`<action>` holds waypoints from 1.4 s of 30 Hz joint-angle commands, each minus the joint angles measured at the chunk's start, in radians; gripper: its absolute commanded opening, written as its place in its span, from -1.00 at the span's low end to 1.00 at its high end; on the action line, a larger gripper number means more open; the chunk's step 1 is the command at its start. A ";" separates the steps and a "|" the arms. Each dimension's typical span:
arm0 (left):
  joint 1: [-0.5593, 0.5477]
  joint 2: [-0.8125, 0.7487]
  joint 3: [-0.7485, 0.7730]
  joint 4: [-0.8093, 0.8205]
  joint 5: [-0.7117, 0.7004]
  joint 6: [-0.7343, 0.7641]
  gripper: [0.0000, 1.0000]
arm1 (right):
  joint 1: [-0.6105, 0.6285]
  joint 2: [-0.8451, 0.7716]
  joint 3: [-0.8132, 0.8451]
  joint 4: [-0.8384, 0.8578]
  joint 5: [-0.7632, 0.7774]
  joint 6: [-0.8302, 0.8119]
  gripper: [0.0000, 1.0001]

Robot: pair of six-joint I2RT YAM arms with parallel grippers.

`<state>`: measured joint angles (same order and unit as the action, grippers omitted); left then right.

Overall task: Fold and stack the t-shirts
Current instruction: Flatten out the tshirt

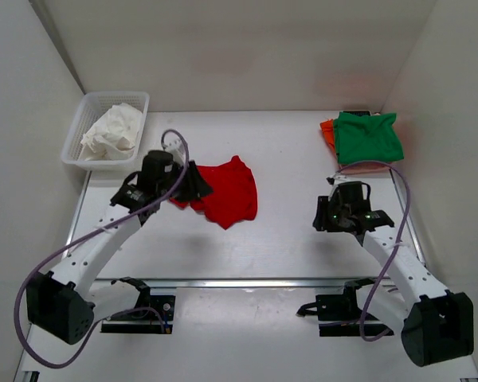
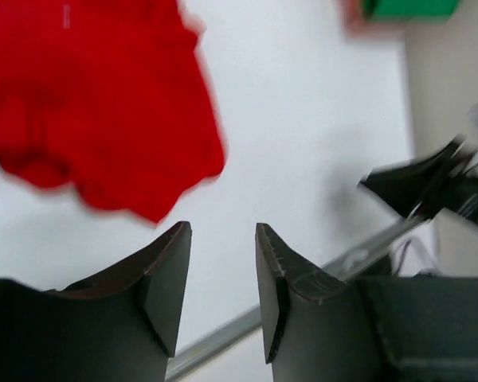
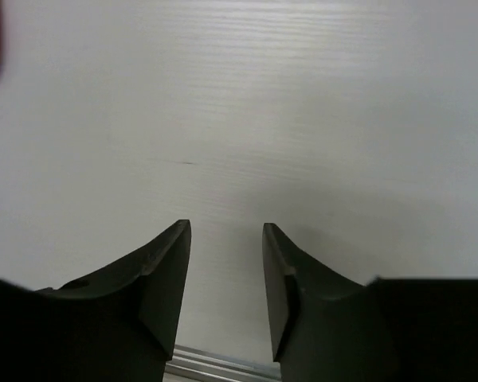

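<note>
A bright red t-shirt (image 1: pixel 229 192) lies crumpled and unfolded on the white table, left of centre. In the left wrist view the red t-shirt (image 2: pixel 95 95) fills the upper left. My left gripper (image 1: pixel 199 188) hovers at the shirt's left edge; its jaws (image 2: pixel 223 231) are open and empty. A folded green t-shirt (image 1: pixel 369 137) tops a stack at the back right, over an orange one (image 1: pixel 327 134) and a pale pink one (image 1: pixel 368 167). My right gripper (image 1: pixel 322 213) is open and empty (image 3: pixel 226 227) over bare table, right of the red shirt.
A white basket (image 1: pixel 81 119) at the back left holds crumpled white cloth (image 1: pixel 111 133). White walls close in the table at the back and sides. A metal rail (image 1: pixel 247 281) runs along the near edge. The right arm (image 2: pixel 430 187) shows in the left wrist view.
</note>
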<state>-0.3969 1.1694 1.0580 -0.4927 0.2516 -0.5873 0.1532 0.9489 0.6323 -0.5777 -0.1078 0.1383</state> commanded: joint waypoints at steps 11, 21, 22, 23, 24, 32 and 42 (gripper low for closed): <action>-0.272 0.249 -0.337 0.218 -0.250 -0.163 0.24 | 0.295 0.250 -0.016 0.414 -0.055 0.345 -0.07; -0.316 0.371 -0.334 0.301 -0.459 -0.276 0.40 | 0.309 0.252 -0.048 0.421 -0.046 0.345 -0.08; -0.315 0.380 -0.334 0.316 -0.459 -0.273 0.41 | 0.306 0.252 -0.040 0.420 -0.050 0.343 -0.08; -0.303 0.397 -0.325 0.315 -0.454 -0.267 0.42 | 0.304 0.254 -0.042 0.415 -0.049 0.345 -0.08; -0.295 0.421 -0.317 0.315 -0.453 -0.261 0.41 | 0.301 0.255 -0.046 0.418 -0.050 0.342 -0.08; -0.333 0.552 -0.239 0.276 -0.434 -0.249 -0.31 | 0.293 0.274 -0.029 0.420 -0.044 0.328 -0.05; -0.111 0.248 0.040 -0.093 -0.269 -0.082 -1.00 | 0.339 0.459 0.056 0.533 -0.104 0.351 0.05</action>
<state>-0.6392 1.5990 0.9718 -0.4198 -0.0982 -0.7502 0.4751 1.3624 0.6373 -0.1623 -0.1844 0.4694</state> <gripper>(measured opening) 0.038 0.524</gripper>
